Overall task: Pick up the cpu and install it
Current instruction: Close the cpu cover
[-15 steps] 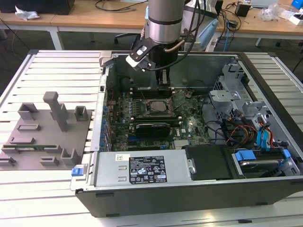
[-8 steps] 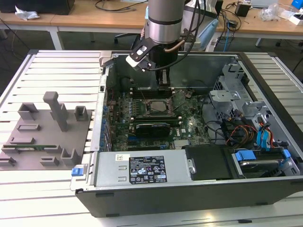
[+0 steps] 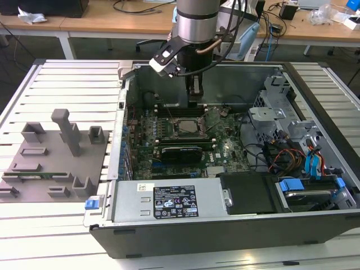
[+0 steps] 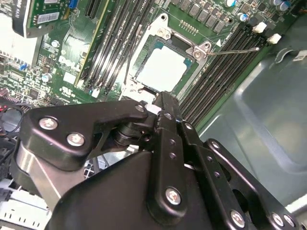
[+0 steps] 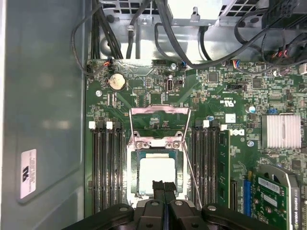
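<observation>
The cpu [image 3: 188,126], a small square chip with a pale silvery top, lies flat in its socket on the green motherboard [image 3: 225,140] inside the open computer case. It also shows in both wrist views [image 4: 160,69] [image 5: 156,173]. The socket's metal retention frame [image 5: 158,122] is flipped open, and its thin lever [image 5: 192,177] stands free. My gripper [image 3: 194,97] hangs just above and behind the socket, fingers together with nothing between them. In both wrist views the gripper [image 5: 163,185] [image 4: 160,103] sits at the edge of the cpu, apart from it.
A black expansion card [image 3: 180,152] lies just in front of the socket, with memory slots [image 5: 103,172] on either side. The case walls [image 3: 121,129] ring the board, with a power supply [image 3: 169,203] in front and a drive cage with cables [image 3: 292,152]. A grey fixture plate [image 3: 56,163] lies at the exterior view's left.
</observation>
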Tool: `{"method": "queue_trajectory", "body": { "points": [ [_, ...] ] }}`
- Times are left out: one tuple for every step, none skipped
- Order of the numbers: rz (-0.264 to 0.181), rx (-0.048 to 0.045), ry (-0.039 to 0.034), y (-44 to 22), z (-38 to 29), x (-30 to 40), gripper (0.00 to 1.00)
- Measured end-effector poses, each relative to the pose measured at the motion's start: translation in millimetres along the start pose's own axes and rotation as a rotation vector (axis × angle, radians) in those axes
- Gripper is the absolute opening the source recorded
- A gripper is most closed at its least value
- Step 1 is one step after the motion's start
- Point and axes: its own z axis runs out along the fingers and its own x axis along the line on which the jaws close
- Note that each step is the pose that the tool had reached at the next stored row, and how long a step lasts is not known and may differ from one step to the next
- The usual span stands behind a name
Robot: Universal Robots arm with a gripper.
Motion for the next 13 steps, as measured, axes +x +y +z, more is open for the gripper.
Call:
{"method": "queue_trajectory", "body": {
  "points": [
    [0.0, 0.0, 0.0, 0.1, -2.6, -0.1, 0.11],
    [0.0, 0.0, 0.0, 0.3, -7.0, -0.2, 0.11],
    [0.0, 0.0, 0.0, 0.4, -8.1, -0.2, 0.11],
    [0.0, 0.0, 0.0002, 0.4, -8.3, -0.2, 0.11],
    [0.0, -0.0001, 0.0001, 0.4, -8.3, -0.2, 0.11],
    [0.0, -0.0001, 0.0001, 0.4, -8.3, -0.2, 0.11],
    [0.0, -0.0001, 0.0001, 0.4, -8.3, -0.2, 0.11],
    [0.0, -0.0001, 0.0001, 0.6, -8.3, -0.2, 0.11],
    [0.0, 0.0001, 0.0, 1.3, -8.4, -0.3, 0.11],
    [0.0, 0.0002, -0.0002, 2.3, -8.4, -0.3, 0.11],
    [0.0, 0.0001, -0.0001, 4.0, -8.3, -0.3, 0.11],
    [0.0, 0.0, 0.0, 5.8, -8.1, -0.3, 0.11],
    [0.0, 0.0, -0.0001, 7.6, -8.1, -0.3, 0.11]
  ]
}}
